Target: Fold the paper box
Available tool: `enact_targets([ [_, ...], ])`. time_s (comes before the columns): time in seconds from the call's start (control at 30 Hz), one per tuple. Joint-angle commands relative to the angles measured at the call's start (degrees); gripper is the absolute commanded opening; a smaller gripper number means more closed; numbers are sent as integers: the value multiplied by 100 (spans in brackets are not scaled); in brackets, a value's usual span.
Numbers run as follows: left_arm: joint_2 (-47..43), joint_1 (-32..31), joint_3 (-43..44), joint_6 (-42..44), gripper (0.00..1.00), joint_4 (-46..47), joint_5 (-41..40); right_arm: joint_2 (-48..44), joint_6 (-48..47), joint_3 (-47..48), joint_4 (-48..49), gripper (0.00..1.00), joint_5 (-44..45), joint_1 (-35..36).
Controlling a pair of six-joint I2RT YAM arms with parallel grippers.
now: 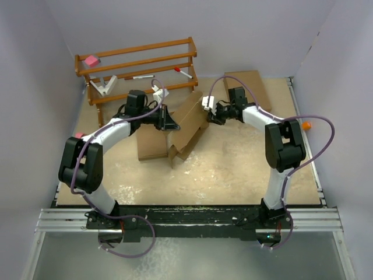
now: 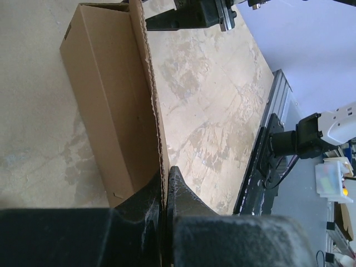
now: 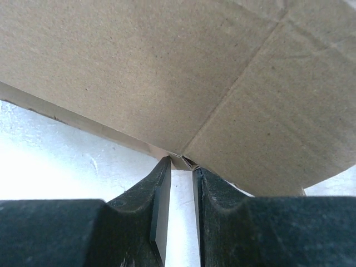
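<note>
The paper box [image 1: 189, 123] is brown cardboard, partly folded, in the middle of the table between both arms, with panels standing up at angles. My left gripper [image 1: 170, 119] is shut on one of its panels. In the left wrist view that gripper [image 2: 166, 177] pinches a thin serrated cardboard edge, and the box's long body [image 2: 108, 105] runs away to the left. My right gripper [image 1: 211, 114] is at the box's right side. In the right wrist view its jaws [image 3: 181, 164] stand slightly apart, and a creased corner of the cardboard [image 3: 183, 83] sits just at the fingertips.
A wooden rack [image 1: 137, 67] at the back left holds a pink block [image 1: 90, 60] and markers. A flat brown cardboard piece [image 1: 247, 84] lies at the back right. A small orange thing [image 1: 306, 124] sits by the right edge. White walls close in three sides.
</note>
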Motion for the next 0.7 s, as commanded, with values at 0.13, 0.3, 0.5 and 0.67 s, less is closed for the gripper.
enact_targets([
  [0.13, 49, 214, -80, -122, 4, 277, 246, 301, 231, 862, -520, 28, -120, 205],
  [0.3, 23, 374, -117, -124, 4, 273, 244, 637, 422, 1312, -790, 29, 20, 363],
  [0.5, 22, 566, -122, -143, 4, 225, 171, 716, 571, 1506, -844, 31, -146, 404],
  [0.67, 17, 674, -130, -135, 4, 155, 80, 961, 912, 1836, -898, 31, -2, 514],
])
